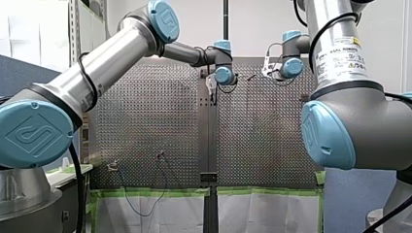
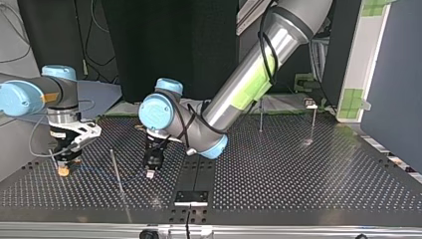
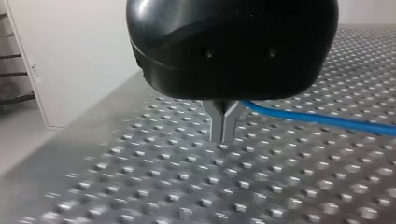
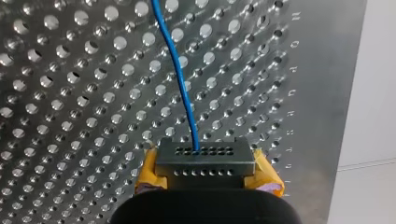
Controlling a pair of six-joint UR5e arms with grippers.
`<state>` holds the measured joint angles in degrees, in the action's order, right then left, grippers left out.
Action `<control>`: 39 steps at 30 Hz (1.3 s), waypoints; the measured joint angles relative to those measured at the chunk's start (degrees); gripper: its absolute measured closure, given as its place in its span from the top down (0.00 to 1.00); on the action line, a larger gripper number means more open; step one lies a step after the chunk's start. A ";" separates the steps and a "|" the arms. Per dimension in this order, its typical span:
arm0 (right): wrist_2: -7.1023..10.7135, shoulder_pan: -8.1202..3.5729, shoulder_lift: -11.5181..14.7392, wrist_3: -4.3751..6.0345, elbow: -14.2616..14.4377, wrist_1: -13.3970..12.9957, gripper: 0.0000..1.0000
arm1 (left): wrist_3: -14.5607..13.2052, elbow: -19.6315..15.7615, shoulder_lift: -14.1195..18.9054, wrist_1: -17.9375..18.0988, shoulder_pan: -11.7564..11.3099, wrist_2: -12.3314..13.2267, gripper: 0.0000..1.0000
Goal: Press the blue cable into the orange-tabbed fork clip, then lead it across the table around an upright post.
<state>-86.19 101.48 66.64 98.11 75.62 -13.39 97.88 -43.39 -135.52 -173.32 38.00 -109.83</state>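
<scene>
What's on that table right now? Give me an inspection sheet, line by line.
Surface: perforated metal table.
Job's things: blue cable runs into the orange-tabbed clip; upright post stands between the end effectors in the top view.
Clutter: another thin post, a small fixture on a stand, and a black block at the table's edge.
End effectors: left end effector shut on the blue cable; right end effector over the clip, state unclear.
Cables: black cable looped along my left arm.
Surroundings: green tape on the table's edge.
</scene>
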 joint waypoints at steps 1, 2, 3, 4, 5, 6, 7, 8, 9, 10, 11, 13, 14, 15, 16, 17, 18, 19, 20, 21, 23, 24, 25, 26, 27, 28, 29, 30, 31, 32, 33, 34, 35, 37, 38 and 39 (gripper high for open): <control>0.13 -0.11 -0.37 -0.03 0.00 -0.19 0.00 | 0.03 0.11 -0.41 0.06 0.00 0.03 0.00; 0.26 -0.18 -0.69 -0.06 0.00 -0.29 0.00 | 0.06 0.25 -0.94 0.12 -0.02 0.06 0.00; 0.42 -0.23 -1.05 -0.12 0.00 -0.34 0.00 | 0.08 0.32 -1.31 0.17 -0.02 0.07 0.00; 0.67 -0.27 -1.57 -0.23 0.03 -0.39 0.00 | 0.10 0.37 -1.63 0.21 -0.01 0.08 0.00; 0.87 -0.28 -1.94 -0.33 0.11 -0.42 0.00 | 0.13 0.40 -1.94 0.30 0.01 0.09 0.00; 1.04 -0.28 -2.23 -0.42 0.21 -0.45 0.00 | 0.15 0.41 -2.11 0.36 0.04 0.08 0.00; 1.19 -0.29 -2.53 -0.53 0.39 -0.47 0.00 | 0.16 0.41 -2.24 0.40 0.07 0.05 0.00; 1.27 -0.32 -2.69 -0.60 0.54 -0.48 0.00 | 0.18 0.44 -2.35 0.45 0.09 0.04 0.00; 1.31 -0.33 -2.80 -0.68 0.69 -0.50 0.00 | 0.18 0.45 -2.39 0.47 0.08 0.04 0.00; 1.33 -0.33 -2.92 -0.75 0.92 -0.54 0.00 | 0.19 0.45 -2.43 0.48 0.05 0.05 0.00; 1.34 -0.34 -3.00 -0.78 1.12 -0.58 0.00 | 0.19 0.44 -2.46 0.49 0.03 0.08 0.00; 1.35 -0.30 -3.20 -0.79 1.65 -0.78 0.00 | 0.13 0.42 -2.46 0.51 0.08 0.13 0.05; 1.36 -0.27 -3.28 -0.79 1.91 -0.92 0.00 | 0.06 0.30 -2.45 0.56 0.13 0.13 0.20; 1.36 -0.26 -3.34 -0.77 2.18 -1.09 0.00 | -0.07 0.09 -2.44 0.69 0.18 0.13 0.20; 1.36 -0.22 -3.40 -0.70 2.58 -1.39 0.00 | -0.23 -0.17 -2.43 0.91 0.25 0.13 0.32; 1.37 -0.19 -3.45 -0.63 2.95 -1.72 0.00 | -0.42 -0.49 -2.43 1.23 0.35 0.12 0.38; 1.38 -0.17 -3.48 -0.54 3.39 -2.12 0.00 | -0.55 -0.69 -2.46 1.39 0.41 0.12 0.38; 1.40 -0.12 -3.53 -0.42 4.01 -2.70 0.00 | -0.66 -0.87 -2.47 1.51 0.48 0.12 0.38; 1.41 -0.09 -3.57 -0.35 4.49 -3.17 0.00 | -0.78 -1.08 -2.46 1.60 0.56 0.08 0.38; 1.42 -0.06 -3.63 -0.30 5.01 -3.68 0.00 | -0.86 -1.21 -2.45 1.57 0.60 0.01 0.38; 1.41 0.00 -3.91 -0.23 6.24 -4.90 0.00 | -1.18 -1.39 -2.42 1.22 0.66 -0.44 0.38; 1.41 0.02 -4.11 -0.23 6.77 -5.43 0.00 | -1.38 -1.43 -2.42 1.05 0.67 -0.57 0.38; 1.42 0.04 -4.47 -0.29 7.39 -6.10 0.00 | -1.56 -1.46 -2.43 0.89 0.69 -0.57 0.38; 1.43 0.06 -4.82 -0.36 7.75 -6.52 0.00 | -1.76 -1.48 -2.44 0.67 0.72 -0.43 0.38; 1.44 0.09 -5.23 -0.46 8.06 -6.84 0.00 | -1.89 -1.50 -2.44 0.48 0.74 -0.20 0.38; 1.42 0.12 -5.79 -0.61 8.45 -7.20 0.00 | -2.01 -1.52 -2.44 0.29 0.75 0.10 0.45; 1.42 0.13 -6.21 -0.74 8.73 -7.41 0.00 | -2.14 -1.54 -2.46 0.11 0.76 0.52 0.57; 1.40 0.14 -6.62 -0.84 8.99 -7.61 0.00 | -2.23 -1.56 -2.47 0.02 0.76 0.84 0.57; 1.40 0.13 -7.17 -0.98 9.34 -7.88 0.00 | -2.33 -1.56 -2.47 -0.05 0.77 1.14 0.68; 1.40 0.08 -7.61 -1.07 9.67 -8.16 0.00 | -2.46 -1.56 -2.48 -0.11 0.78 1.46 0.81; 1.41 -0.01 -8.10 -1.12 10.07 -8.52 0.00 | -2.52 -1.56 -2.48 -0.16 0.80 1.62 0.81; 1.42 -0.14 -8.78 -1.17 10.67 -9.09 0.00 | -2.56 -1.55 -2.48 -0.23 0.81 1.67 0.96; 1.43 -0.24 -9.26 -1.19 11.10 -9.52 0.00 | -2.61 -1.55 -2.48 -0.37 0.83 1.55 1.00; 1.43 -0.46 -10.26 -1.24 12.06 -10.45 0.00 | -2.61 -1.56 -2.48 -0.53 0.87 1.07 1.00; 1.43 -0.58 -10.70 -1.26 12.47 -10.88 0.00 | -2.56 -1.56 -2.48 -0.60 0.90 0.79 1.00; 1.43 -0.69 -11.17 -1.28 12.84 -11.34 0.00 | -2.46 -1.57 -2.47 -0.65 0.91 0.61 1.00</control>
<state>-84.76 100.79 55.47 96.83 88.46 -24.73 95.42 -44.96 -138.00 -173.97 38.90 -109.22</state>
